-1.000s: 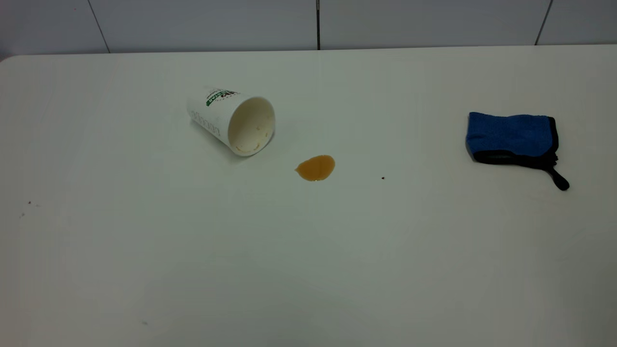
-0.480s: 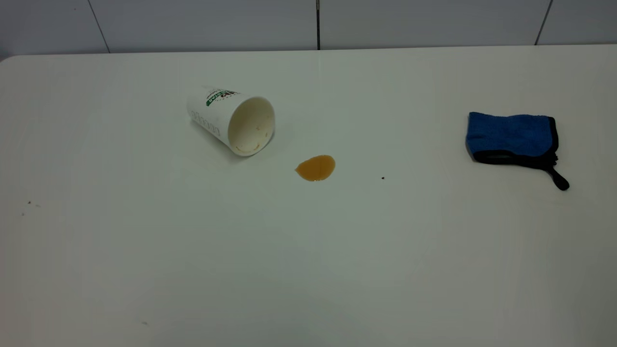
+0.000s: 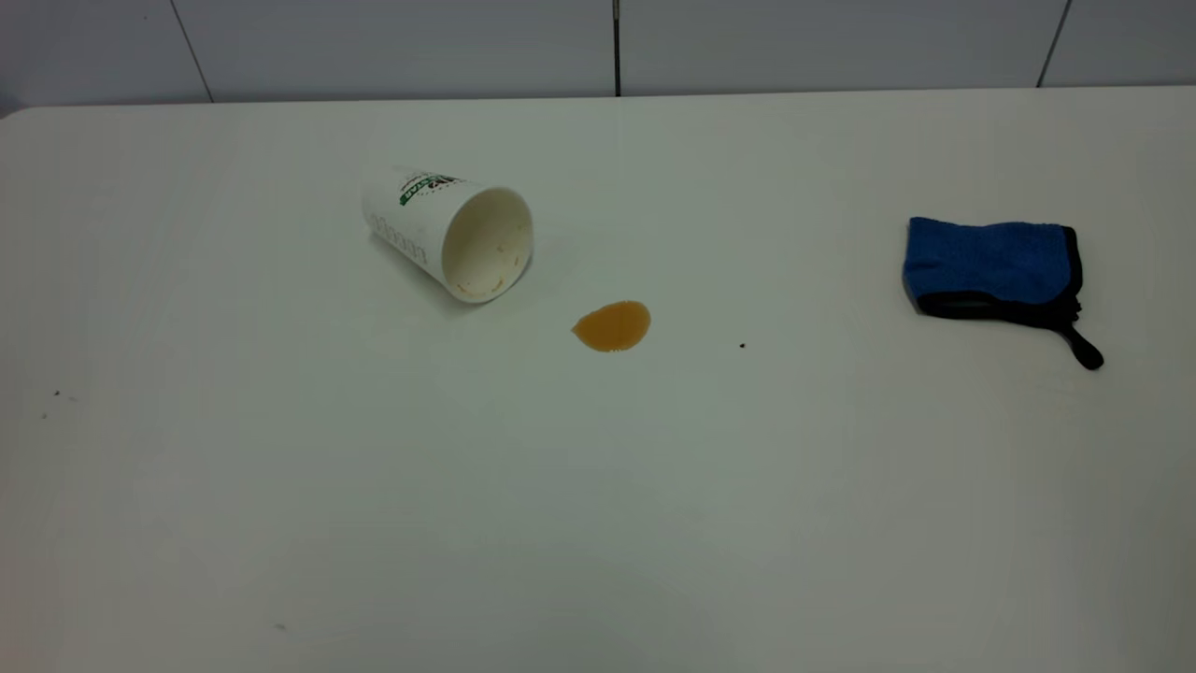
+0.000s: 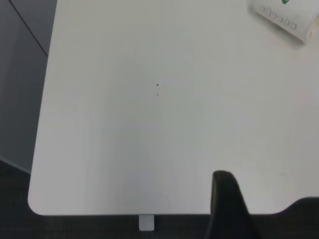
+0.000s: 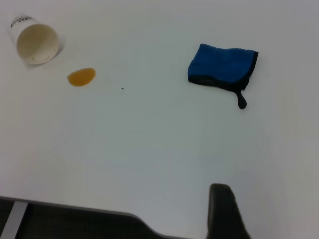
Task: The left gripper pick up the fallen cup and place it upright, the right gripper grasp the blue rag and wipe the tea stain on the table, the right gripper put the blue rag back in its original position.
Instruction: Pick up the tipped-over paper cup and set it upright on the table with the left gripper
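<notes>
A white bench (image 3: 280, 486) carries the spill. A blue rag (image 3: 992, 264) with black trim lies folded at its right side, well apart from the rest. A white paper cup (image 3: 448, 234) lies tipped at centre-left, mouth toward an amber tea stain (image 3: 612, 325) just beside it. One dark finger of the left end effector (image 4: 227, 204) and the right end effector (image 5: 224, 211) shows at the bench edge; their opening cannot be told.

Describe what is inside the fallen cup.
The cup lies on its side, mouth open to the camera. Inside: pale wall with small tea-coloured traces near the rim. No pooled liquid shows; its bottom is hard to make out.
</notes>
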`<state>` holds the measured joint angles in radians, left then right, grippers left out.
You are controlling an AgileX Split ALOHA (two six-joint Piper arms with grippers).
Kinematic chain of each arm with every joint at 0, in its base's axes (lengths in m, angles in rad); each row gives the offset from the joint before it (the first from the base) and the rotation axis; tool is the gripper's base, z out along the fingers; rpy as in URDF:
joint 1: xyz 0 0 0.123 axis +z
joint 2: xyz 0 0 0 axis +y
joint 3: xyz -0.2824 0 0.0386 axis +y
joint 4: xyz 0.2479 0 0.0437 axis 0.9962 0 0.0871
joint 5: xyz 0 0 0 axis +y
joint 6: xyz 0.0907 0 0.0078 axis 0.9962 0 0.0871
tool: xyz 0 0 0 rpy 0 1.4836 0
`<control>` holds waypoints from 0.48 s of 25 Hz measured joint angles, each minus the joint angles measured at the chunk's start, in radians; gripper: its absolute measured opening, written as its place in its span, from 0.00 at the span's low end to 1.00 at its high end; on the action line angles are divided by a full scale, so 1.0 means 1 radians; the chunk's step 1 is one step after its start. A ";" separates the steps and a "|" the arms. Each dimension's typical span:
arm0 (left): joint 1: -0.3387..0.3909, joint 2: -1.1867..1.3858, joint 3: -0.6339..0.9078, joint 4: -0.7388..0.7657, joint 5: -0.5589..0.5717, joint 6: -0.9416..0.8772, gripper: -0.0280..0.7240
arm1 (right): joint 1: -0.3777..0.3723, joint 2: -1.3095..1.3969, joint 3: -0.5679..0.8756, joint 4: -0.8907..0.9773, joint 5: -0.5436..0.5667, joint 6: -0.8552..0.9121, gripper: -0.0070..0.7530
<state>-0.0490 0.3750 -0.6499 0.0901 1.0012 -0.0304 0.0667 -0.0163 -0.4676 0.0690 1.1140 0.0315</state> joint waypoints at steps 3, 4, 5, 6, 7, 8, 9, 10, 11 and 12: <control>0.000 0.180 -0.038 0.032 -0.081 -0.008 0.66 | 0.000 0.000 0.000 0.000 0.000 0.000 0.65; 0.000 0.245 -0.050 0.049 -0.109 -0.015 0.66 | 0.000 0.000 0.000 0.000 0.000 0.000 0.65; 0.000 0.301 -0.065 0.070 -0.135 -0.029 0.66 | 0.000 0.000 0.000 0.000 0.000 0.000 0.65; 0.000 0.367 -0.078 0.089 -0.152 -0.048 0.66 | 0.000 0.000 0.000 0.000 0.000 0.000 0.65; 0.000 0.433 -0.097 0.112 -0.166 -0.067 0.66 | 0.000 0.000 0.000 0.000 0.000 0.000 0.65; 0.000 0.487 -0.119 0.136 -0.176 -0.089 0.66 | 0.000 0.000 0.000 0.000 0.000 0.000 0.65; 0.000 0.551 -0.142 0.161 -0.183 -0.110 0.66 | 0.000 0.000 0.000 0.000 0.000 0.000 0.65; 0.000 0.612 -0.161 0.180 -0.192 -0.131 0.66 | 0.000 0.000 0.000 0.000 0.000 0.000 0.65; 0.000 0.667 -0.183 0.204 -0.201 -0.147 0.66 | 0.000 0.000 0.000 0.000 0.000 0.000 0.65; -0.001 0.710 -0.205 0.226 -0.210 -0.165 0.66 | 0.000 0.000 0.000 0.000 0.000 0.000 0.65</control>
<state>-0.0501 1.0854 -0.8546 0.3158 0.7911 -0.1957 0.0667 -0.0163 -0.4676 0.0690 1.1140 0.0315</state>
